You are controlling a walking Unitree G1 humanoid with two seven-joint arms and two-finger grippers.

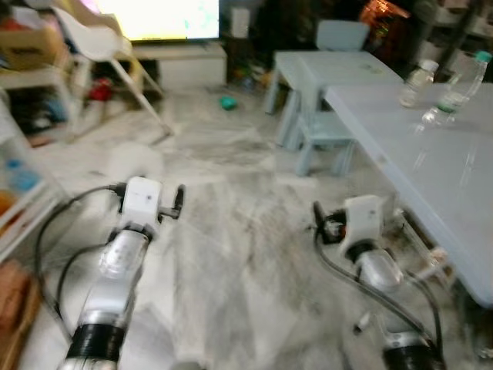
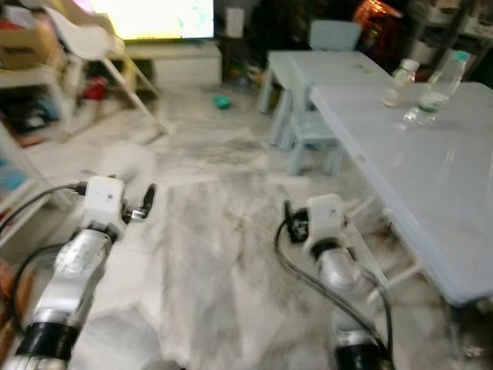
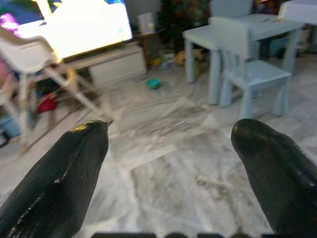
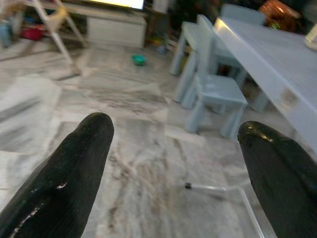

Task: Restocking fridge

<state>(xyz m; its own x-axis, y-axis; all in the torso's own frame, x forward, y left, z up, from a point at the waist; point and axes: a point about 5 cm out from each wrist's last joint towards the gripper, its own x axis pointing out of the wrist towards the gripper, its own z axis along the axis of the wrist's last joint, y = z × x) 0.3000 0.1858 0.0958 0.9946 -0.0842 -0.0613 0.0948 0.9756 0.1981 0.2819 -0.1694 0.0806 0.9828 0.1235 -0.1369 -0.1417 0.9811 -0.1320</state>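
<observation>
- The left gripper (image 3: 168, 163) is spread wide, its two black fingers (image 3: 59, 183) far apart with nothing between them and touching nothing; it hangs above bare marble floor (image 1: 231, 254).
- The right gripper (image 4: 173, 168) is likewise splayed wide and empty, over the same floor.
- The task's things, two clear water bottles (image 1: 459, 89), stand on the long pale table (image 1: 431, 177), ahead of the right gripper and off to its right, well apart from it. No fridge can be made out.
- The table's near edge runs just beside the right arm; a thin metal table leg (image 4: 218, 188) lies on the floor just ahead of that gripper.
- Open floor stretches ahead of both grippers and between them.
- Farther ahead of the right gripper stand a small blue chair (image 4: 218, 94) and a low blue table (image 1: 323, 65).
- Ahead of the left gripper and to its left is a white high chair (image 3: 39, 64), with a bright screen (image 3: 84, 25) behind it.
- The head views are blurred; the wrist views show a small green object (image 4: 138, 59) on the floor more clearly.
</observation>
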